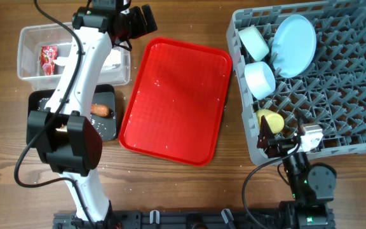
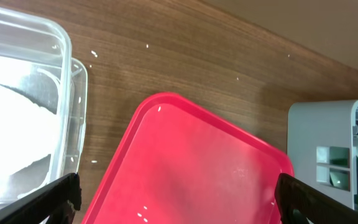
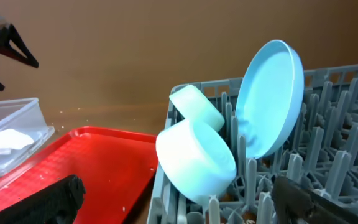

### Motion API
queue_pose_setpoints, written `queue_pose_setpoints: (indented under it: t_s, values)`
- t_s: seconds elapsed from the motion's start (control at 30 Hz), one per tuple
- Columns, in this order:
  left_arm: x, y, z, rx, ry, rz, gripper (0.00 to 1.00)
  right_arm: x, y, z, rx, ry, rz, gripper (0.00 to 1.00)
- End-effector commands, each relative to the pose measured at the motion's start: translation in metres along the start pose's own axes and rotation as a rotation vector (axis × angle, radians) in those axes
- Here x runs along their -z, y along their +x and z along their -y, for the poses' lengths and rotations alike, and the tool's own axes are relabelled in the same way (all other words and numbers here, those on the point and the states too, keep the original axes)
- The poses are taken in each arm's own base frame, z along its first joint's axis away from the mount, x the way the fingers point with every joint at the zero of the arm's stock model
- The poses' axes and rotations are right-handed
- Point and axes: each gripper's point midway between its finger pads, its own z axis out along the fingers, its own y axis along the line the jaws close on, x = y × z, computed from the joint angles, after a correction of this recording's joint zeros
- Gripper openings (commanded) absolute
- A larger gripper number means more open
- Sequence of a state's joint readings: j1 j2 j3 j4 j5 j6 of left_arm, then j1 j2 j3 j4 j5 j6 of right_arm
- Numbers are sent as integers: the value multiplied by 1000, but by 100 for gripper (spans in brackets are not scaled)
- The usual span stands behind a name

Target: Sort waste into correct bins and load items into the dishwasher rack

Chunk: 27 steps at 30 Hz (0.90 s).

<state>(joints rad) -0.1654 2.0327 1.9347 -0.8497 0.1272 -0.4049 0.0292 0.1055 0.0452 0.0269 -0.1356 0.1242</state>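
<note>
My left gripper (image 1: 143, 20) is open and empty above the far left corner of the red tray (image 2: 185, 155); the left wrist view (image 2: 178, 194) shows nothing between its jaws. The clear tub (image 1: 27, 38) holds the red wrapper (image 1: 47, 57) and white napkin (image 2: 11, 124). The black tray (image 1: 107, 130) holds the carrot (image 1: 101, 111). The grey rack (image 1: 342, 121) holds the pale green bowl (image 1: 254, 39), light blue plate (image 1: 294, 44), light blue bowl (image 1: 260, 79) and yellow cup (image 1: 271, 119). My right gripper (image 1: 273, 137) is open and empty at the rack's front left corner (image 3: 176, 190), facing the blue bowl (image 3: 197, 158).
The red tray (image 1: 173, 102) lies between the bins and the rack, with a few white rice grains on it. More grains are scattered on the wooden table (image 2: 94, 54). My left arm crosses over the clear tub and the black tray.
</note>
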Motion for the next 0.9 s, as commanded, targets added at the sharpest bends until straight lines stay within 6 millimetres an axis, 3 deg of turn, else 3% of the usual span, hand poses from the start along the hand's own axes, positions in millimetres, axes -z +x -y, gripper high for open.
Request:
queue_pose_setpoints:
  t_s: [0.0,0.07,0.63,0.7,0.77,0.83,0.87]
  values:
    - [-5,2,-3,-6,-10,-7,100,2,8,-1,18,-11,13,100]
    - [-5,2,-3,-6,-10,-7,100,5,0,-2,24,-16,49,100]
    - [-4,3,-10,-1,-39,-13,100,5,1,-2,23,-16,44,100]
    - [22,-6,-6,-80,-41,36,100,5,1,-2,23,-16,44,100]
    - [60,-17,5,-193,-13,110,100,5,1,-2,23,-16,44,100]
    - [116,-26,14,-306,25,254,100,5,1,-2,23,-16,44,100]
    - [132,-24,14,-330,34,297,100,5,1,-2,24,-16,44,100]
